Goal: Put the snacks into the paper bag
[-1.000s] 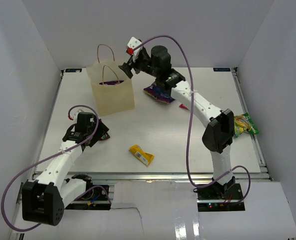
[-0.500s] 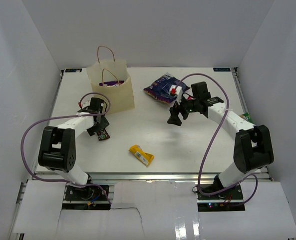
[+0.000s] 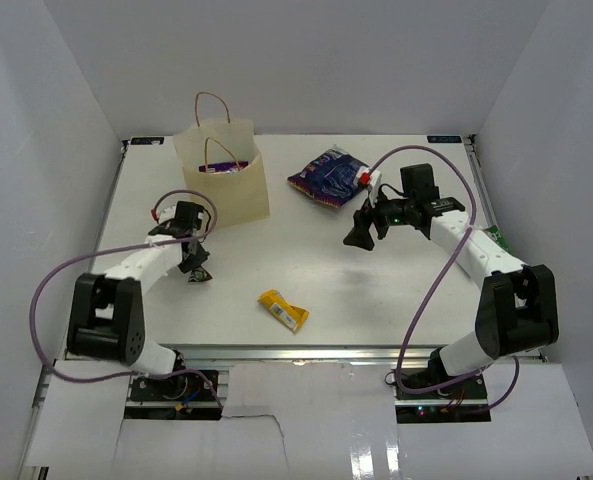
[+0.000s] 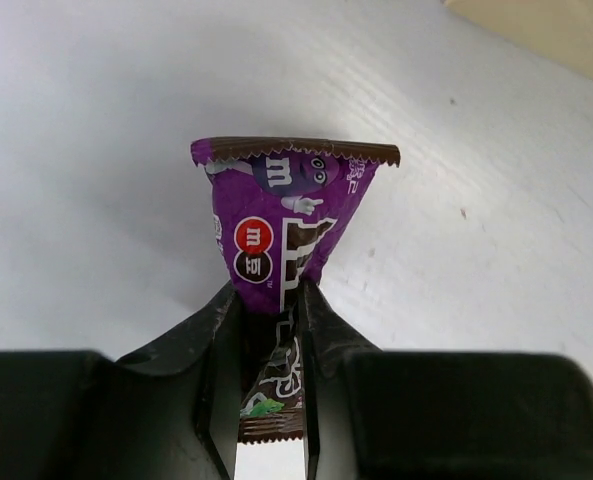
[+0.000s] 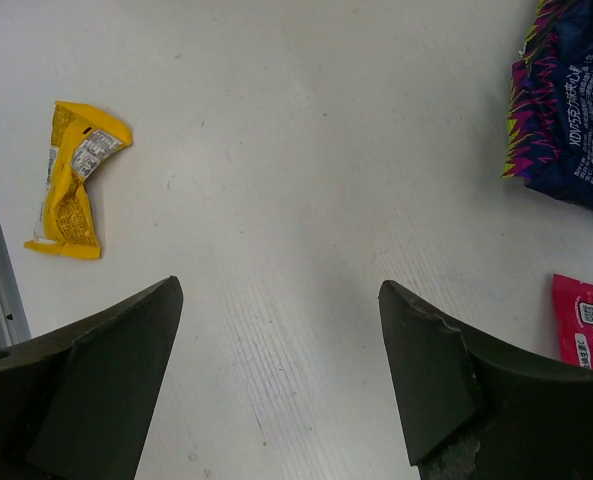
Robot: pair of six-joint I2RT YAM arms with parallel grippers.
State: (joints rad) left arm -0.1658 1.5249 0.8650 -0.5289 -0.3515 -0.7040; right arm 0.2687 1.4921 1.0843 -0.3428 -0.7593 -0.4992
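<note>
Top view. Shows the paper bag [image 3: 226,195] upright at the far left of the table [image 3: 376,290], with something purple in its open mouth. Finds the left gripper [image 3: 194,262] on the near side of the bag and apart from it, clamped on a dark purple packet [image 3: 198,273] low over the tabletop. Puts the right gripper [image 3: 359,238] right of centre, spread wide and holding nothing. Sets the large blue-purple bag [image 3: 324,177] flat at the far middle, just left of that gripper and farther back. Leaves the yellow bar [image 3: 283,309] alone toward the near edge, between the two arms. Catches only a sliver of a green-yellow packet [image 3: 498,236] at the right rim, behind the right arm.

Left wrist view. Shows both fingers [image 4: 211,380] pinching the narrow end of the purple packet, the wider end fanning out past the tips. Cannot tell whether the packet touches the table.

Right wrist view. Shows the fingertips far apart over bare tabletop, nothing between them. Places the yellow bar off to the near left, the blue-purple bag on the far side, and a small red-pink pouch [image 5: 588,318] just beside one fingertip.
</note>
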